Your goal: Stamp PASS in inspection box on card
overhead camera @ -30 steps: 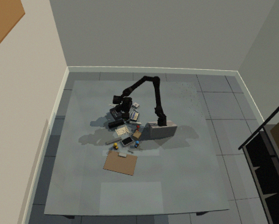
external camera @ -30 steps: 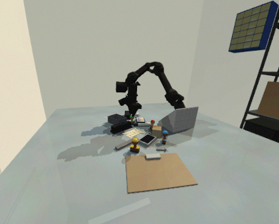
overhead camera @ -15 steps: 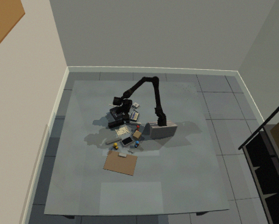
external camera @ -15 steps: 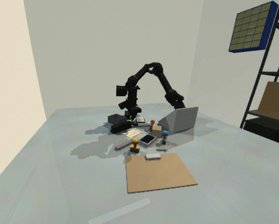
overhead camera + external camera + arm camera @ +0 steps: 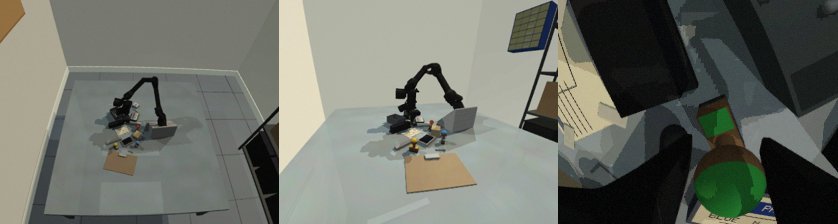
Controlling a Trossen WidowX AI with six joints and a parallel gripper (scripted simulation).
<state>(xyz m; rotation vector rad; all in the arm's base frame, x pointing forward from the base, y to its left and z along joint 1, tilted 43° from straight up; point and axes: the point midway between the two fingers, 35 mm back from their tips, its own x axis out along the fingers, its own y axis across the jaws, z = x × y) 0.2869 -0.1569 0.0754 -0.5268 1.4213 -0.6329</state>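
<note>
My gripper (image 5: 727, 142) (image 5: 413, 120) is open, low at the work area, its fingers on both sides of the green-knobbed stamp (image 5: 730, 182) (image 5: 410, 117). The knob nearly fills the gap, with a thin gap at the left finger. The stamp has a brown base with a green label; its print face and any PASS wording are hidden. A blue-labelled stamp pad tin (image 5: 134, 115) (image 5: 420, 120) lies beside it. A dark pad in a light frame (image 5: 126, 141) (image 5: 427, 139) lies farther forward. The cream card (image 5: 123, 130) (image 5: 412, 133) (image 5: 588, 95) is taped down; its box is unclear.
A black block (image 5: 116, 123) (image 5: 399, 126) (image 5: 633, 55) and a dark tray (image 5: 115, 113) (image 5: 396, 119) flank the gripper. Yellow (image 5: 413, 141), blue (image 5: 444, 133) and red (image 5: 431, 122) knobbed stamps, a cardboard box (image 5: 435, 130) and a clipboard (image 5: 438, 174) are nearby.
</note>
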